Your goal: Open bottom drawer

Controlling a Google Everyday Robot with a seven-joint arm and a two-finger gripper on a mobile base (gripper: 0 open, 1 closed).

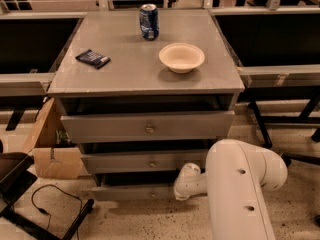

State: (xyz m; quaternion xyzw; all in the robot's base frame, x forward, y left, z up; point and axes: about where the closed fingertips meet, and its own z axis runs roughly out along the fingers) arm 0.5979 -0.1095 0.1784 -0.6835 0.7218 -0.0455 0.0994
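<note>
A grey desk (125, 69) with three drawers fills the middle of the view, and its flat top is seen from above. The white robot arm (240, 194) is the next biggest thing; it rises from the lower right corner and bends to the left, low in front of the desk. The top drawer (100, 127) and the middle drawer (115, 163) have wide fronts, each with a small round knob in the centre. The bottom drawer (130, 192) is the lowest of the three, just above the speckled floor (150, 219), under a dark gap. Its narrow front panel faces the camera, and its long axis runs left to right, parallel to the desk edge. The gripper (179, 191) is at the right part of this front panel, touching it or just beside it; I cannot tell if it is closed or released. A cardboard box (50, 149) stands on the floor at the left of the desk, with a black cable (50, 196) lying near it. On the desk top there are a cream bowl (182, 57) at the right, a blue can (149, 21) upright at the back, and a dark flat packet (93, 58) at the left, all well apart.
</note>
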